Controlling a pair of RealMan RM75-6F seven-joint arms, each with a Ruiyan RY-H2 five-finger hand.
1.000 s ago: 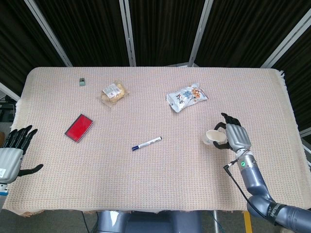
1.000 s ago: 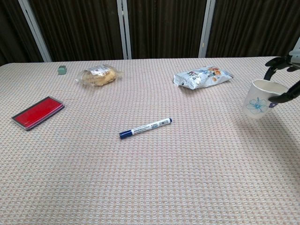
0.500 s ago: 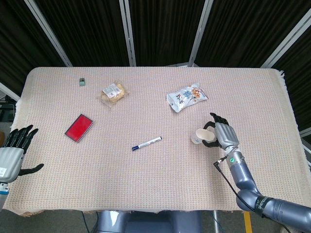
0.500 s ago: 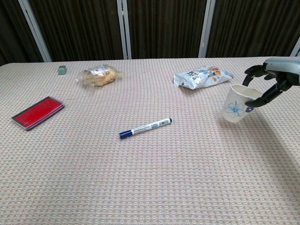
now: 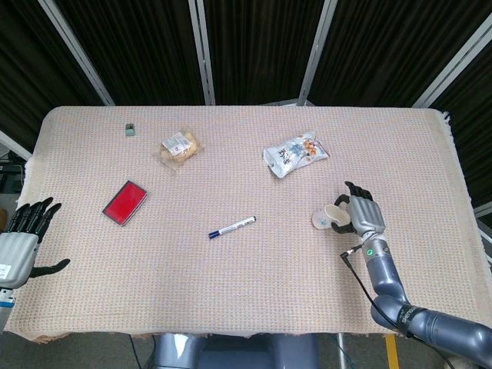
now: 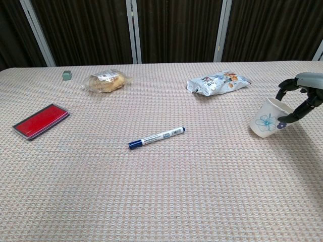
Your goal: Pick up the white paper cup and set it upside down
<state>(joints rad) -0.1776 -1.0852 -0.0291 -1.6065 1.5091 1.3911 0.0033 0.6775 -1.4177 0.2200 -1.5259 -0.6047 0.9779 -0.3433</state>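
In the head view the right hand [image 5: 361,213] holds the cup [image 5: 330,217] near the right side of the table [image 5: 254,292], below the snack bag [image 5: 294,154]. The cup leans to the right and its base points away from the hand. I judge this tilt is the start of the turning, because the mouth must at last face the cloth. The left hand [image 5: 21,238] hangs at the left edge with its fingers spread and nothing in them, so it seems to wait only. A pen [image 5: 231,227] lies near the middle, well apart from the cup.

In the chest view the cup [image 6: 266,124] shows a blue flower and its rim is pinched between the fingers of the right hand [image 6: 302,96]. This view also shows the cup low over the table; whether it touches I cannot tell. The left hand is not seen here.
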